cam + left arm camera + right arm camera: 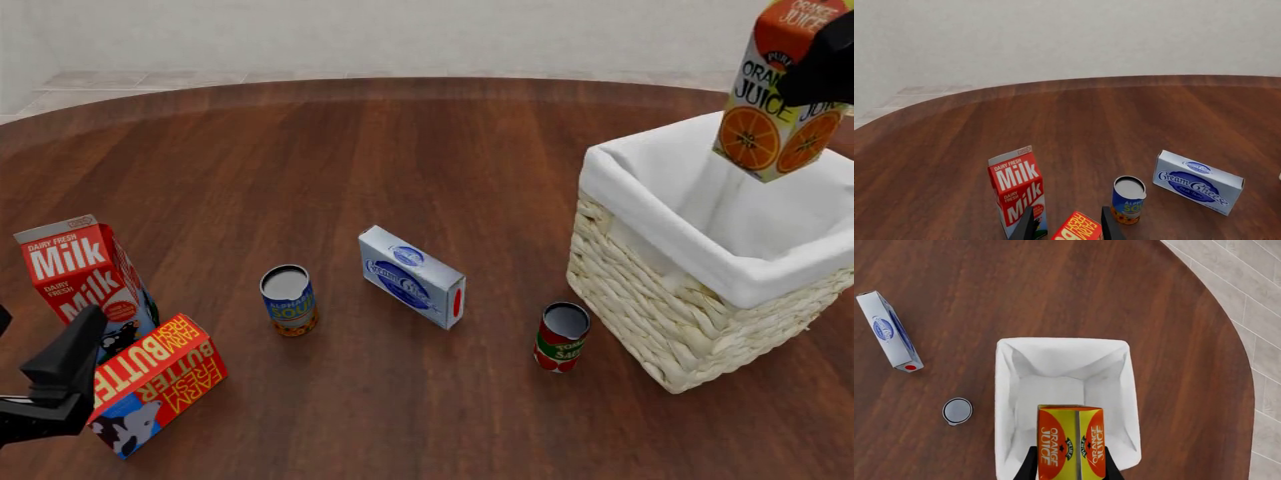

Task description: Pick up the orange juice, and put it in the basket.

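Orange juice (781, 90) hangs clamped in the right end effector (1069, 466) above the basket (694, 330).

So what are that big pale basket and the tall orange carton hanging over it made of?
The big square pale basket looks like woven wicker, judging by its ribbed plaited walls, with a matte white cloth lining folded over the rim. The tall yellow-and-orange juice carton looks like printed paperboard with flat, creased faces, though a render leaves that open.
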